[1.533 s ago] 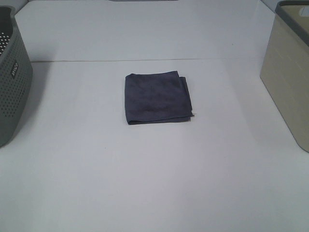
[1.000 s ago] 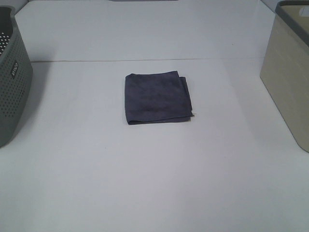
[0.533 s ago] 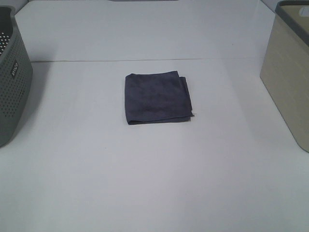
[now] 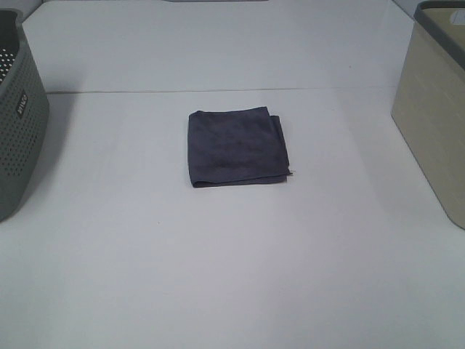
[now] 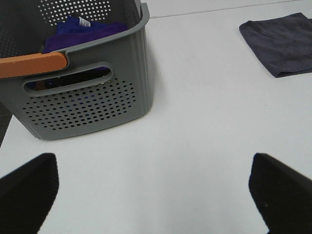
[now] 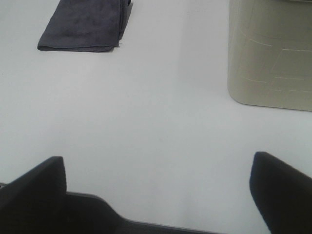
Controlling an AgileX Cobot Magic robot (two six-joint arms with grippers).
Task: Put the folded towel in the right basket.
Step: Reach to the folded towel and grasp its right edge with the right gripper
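Observation:
The folded dark grey towel [image 4: 236, 147] lies flat in the middle of the white table. It also shows in the left wrist view [image 5: 280, 44] and the right wrist view [image 6: 85, 24]. The right basket [image 4: 436, 109] is beige with a grey rim and stands at the right edge; the right wrist view [image 6: 273, 53] shows its wall. My left gripper [image 5: 156, 204] is open and empty, near the grey basket and far from the towel. My right gripper [image 6: 156, 195] is open and empty over the table's near edge, away from the towel. Neither gripper shows in the exterior high view.
A grey perforated basket [image 4: 18, 116] stands at the left edge. The left wrist view shows its wall [image 5: 83, 92], an orange handle [image 5: 31, 65] and purple cloth [image 5: 87, 27] inside. The table's dark front edge [image 6: 97, 214] lies under my right gripper.

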